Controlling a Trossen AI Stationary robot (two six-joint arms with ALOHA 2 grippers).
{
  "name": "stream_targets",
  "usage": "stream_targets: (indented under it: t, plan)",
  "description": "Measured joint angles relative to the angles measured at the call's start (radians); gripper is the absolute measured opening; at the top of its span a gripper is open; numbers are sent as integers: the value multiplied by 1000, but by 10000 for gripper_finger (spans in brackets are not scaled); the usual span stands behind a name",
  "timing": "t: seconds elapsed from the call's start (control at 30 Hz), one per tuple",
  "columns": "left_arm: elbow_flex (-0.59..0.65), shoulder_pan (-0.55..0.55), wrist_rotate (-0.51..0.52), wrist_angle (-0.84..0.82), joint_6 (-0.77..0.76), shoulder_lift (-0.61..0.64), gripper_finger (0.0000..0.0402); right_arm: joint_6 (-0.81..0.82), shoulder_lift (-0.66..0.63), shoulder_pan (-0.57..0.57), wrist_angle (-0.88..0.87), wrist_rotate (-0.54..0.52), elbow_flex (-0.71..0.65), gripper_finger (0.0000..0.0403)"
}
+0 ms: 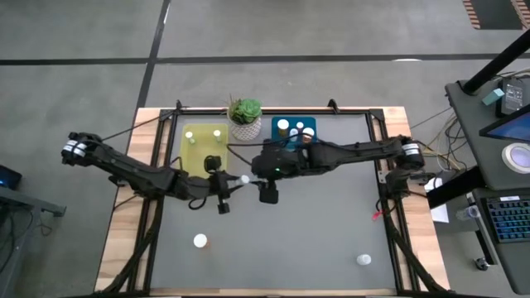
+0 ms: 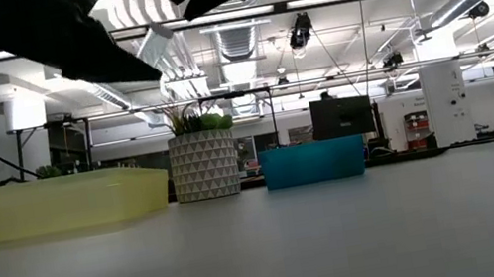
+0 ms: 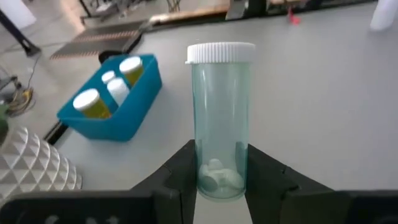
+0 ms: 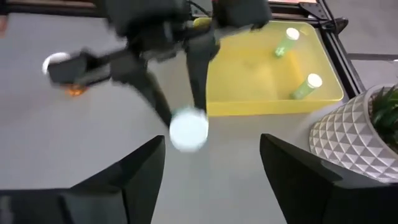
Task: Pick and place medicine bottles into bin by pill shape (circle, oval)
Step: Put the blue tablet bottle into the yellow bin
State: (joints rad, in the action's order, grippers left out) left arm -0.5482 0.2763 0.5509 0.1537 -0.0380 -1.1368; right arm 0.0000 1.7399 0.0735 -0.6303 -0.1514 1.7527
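My left gripper (image 1: 225,183) is shut on a clear medicine bottle (image 3: 221,118) with a white cap and white pills at its bottom, above the table's middle. The bottle's cap (image 4: 188,129) faces my right gripper (image 4: 211,180), which is open and empty just to the right of it (image 1: 267,193). The yellow tray (image 1: 192,149) holds two bottles (image 4: 306,86). The blue tray (image 1: 279,141) holds several bottles (image 3: 87,102). Two more bottles stand on the table, near left (image 1: 200,241) and near right (image 1: 363,260). My left gripper pinches the bottle's bottom end (image 3: 219,186) between its two fingers (image 3: 177,177), one on each side of the round wall. The bottle slants up beyond the fingertips, its cap (image 1: 245,178) toward the table's right, lifted clear of the table.
A green plant in a white patterned pot (image 1: 245,118) stands between the two trays at the far edge and shows in the low view (image 2: 204,164). Both arms meet over the table's middle. The grey table top (image 1: 315,232) lies bare between the two loose bottles.
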Motion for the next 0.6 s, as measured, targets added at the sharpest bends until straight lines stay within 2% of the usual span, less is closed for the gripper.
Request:
stream_targets:
  t: [0.17,0.33,0.6]
  plan:
    - [1,8,-16,64,54,38,88,-14,-85,20,106,-6,-127,253]
    - [1,9,-99,171,120,42,82,-40,-143,31,324,-6,-306,238]
    - [1,7,-110,208,132,42,84,-51,-175,31,743,20,-525,218]
